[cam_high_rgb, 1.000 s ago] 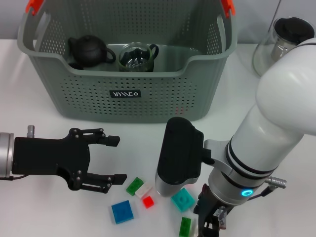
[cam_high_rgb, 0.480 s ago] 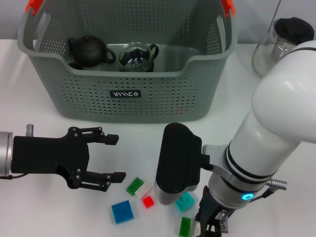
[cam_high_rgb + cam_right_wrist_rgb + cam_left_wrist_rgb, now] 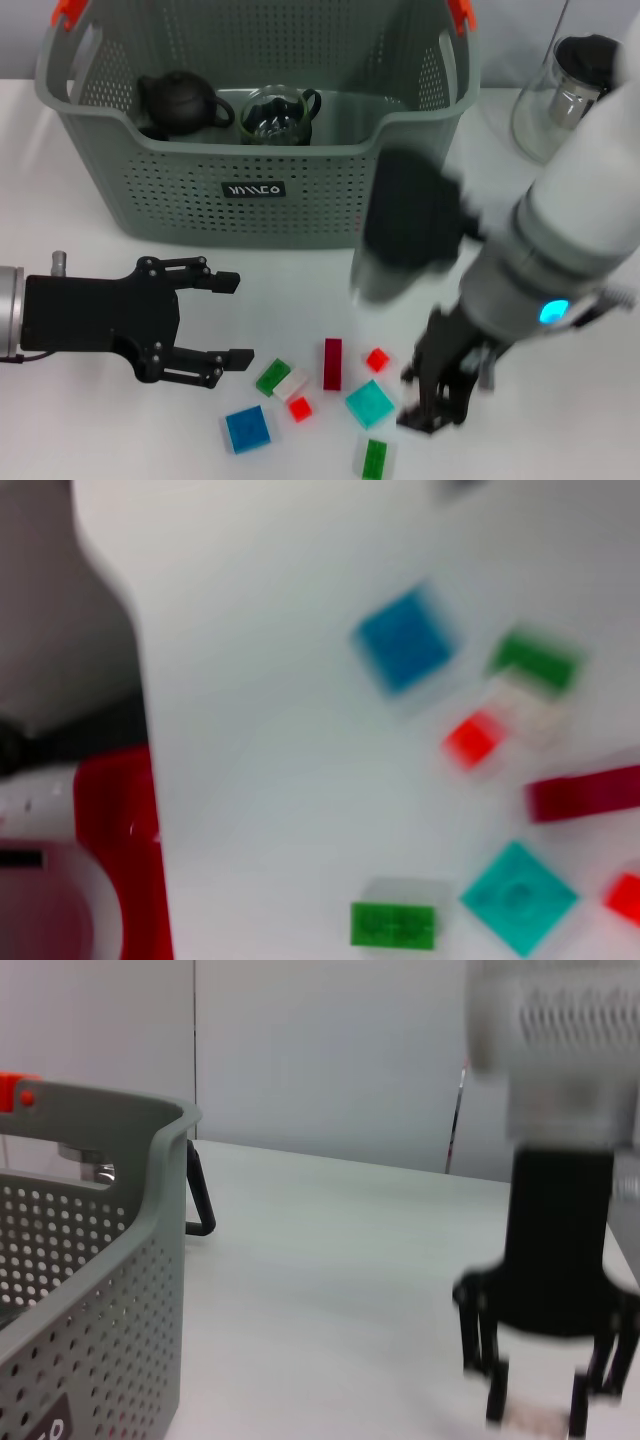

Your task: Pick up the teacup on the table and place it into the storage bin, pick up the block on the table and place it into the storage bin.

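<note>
- I saw the large grey-green perforated plastic storage bin [image 3: 290,190] at the far side of the white bench [image 3: 90,270], with orange-red handle clips on its top corners and a small black label on the near wall.
- Inside the bin: a dark round teapot [image 3: 180,103] on the robot's left, and a clear glass teacup with a dark handle [image 3: 279,116] just beside it.
- Left gripper [image 3: 228,320] sat low over the bench, near-left, in front of the bin; jaws were apart with nothing between them.
- Right gripper [image 3: 440,385] was above the bench on the near-right, blurred in the head view. Its jaws stood half open, most likely closed on something, but I could not tell what.
- Loose blocks lay on the bench between the two grippers: a blue square block [image 3: 247,429], a green-and-white block [image 3: 280,379], a small red block [image 3: 299,408], a dark red bar block [image 3: 332,363], a second small red block [image 3: 377,359], a teal square block [image 3: 370,404] and a green flat block [image 3: 375,458].
- The teal block lay nearest the right gripper, apart from it.
- A clear glass jug with a dark lid [image 3: 565,85] stood at the far right of the bench, beside the bin.
- Left wrist view showed the bin's corner [image 3: 90,1260] close up and the right gripper [image 3: 545,1400] farther off over the bench.
</note>
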